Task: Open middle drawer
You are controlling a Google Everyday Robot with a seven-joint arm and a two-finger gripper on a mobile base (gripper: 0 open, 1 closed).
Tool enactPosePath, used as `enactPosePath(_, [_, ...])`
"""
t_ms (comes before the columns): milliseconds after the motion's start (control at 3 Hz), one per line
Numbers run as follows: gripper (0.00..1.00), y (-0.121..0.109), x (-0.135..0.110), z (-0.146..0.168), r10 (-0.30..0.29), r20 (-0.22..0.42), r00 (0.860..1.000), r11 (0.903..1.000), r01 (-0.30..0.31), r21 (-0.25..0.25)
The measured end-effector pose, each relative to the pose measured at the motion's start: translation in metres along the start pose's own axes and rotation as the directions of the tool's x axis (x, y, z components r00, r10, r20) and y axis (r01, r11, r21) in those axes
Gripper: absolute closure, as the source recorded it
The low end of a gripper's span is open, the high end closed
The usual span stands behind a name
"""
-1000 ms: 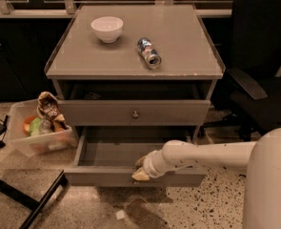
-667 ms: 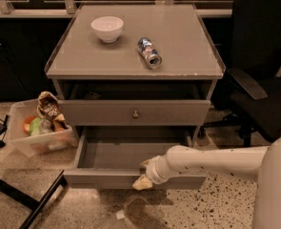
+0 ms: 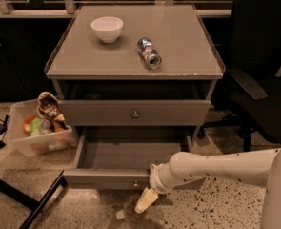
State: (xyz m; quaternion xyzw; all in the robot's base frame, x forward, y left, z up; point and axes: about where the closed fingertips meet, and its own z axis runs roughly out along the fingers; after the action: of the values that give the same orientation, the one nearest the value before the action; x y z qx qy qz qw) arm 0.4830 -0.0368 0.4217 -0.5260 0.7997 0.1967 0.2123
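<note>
The middle drawer [image 3: 97,179] is pulled far out of the grey cabinet, and its plain grey inside shows empty. Its small round knob [image 3: 135,183] sits at the centre of the front. My gripper [image 3: 145,202], pale and pointing down to the left, hangs just in front of the drawer's front, right of the knob and off it. My white arm [image 3: 216,168] reaches in from the right. Above, another grey drawer front [image 3: 178,113] with a knob stands a little out, with a dark gap over it. Any drawer below is hidden.
A white bowl [image 3: 107,28] and a can lying on its side [image 3: 149,53] are on the cabinet top. A clear bin of snacks [image 3: 40,128] stands on the floor at the left, beside a black frame leg [image 3: 30,202]. A black chair [image 3: 264,80] stands at the right.
My gripper has moved from the drawer's front edge near the knob to just in front of it. The drawer stays pulled out.
</note>
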Motion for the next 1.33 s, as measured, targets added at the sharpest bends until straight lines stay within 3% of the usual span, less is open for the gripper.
enactPosePath(667, [0.42, 0.018, 0.025, -0.008, 0.041, -0.059, 0.997, 0.9981, -0.044, -0.043])
enactPosePath(1333, [0.89, 0.017, 0.02, -0.012, 0.041, -0.059, 0.997, 0.9981, -0.044, -0.043])
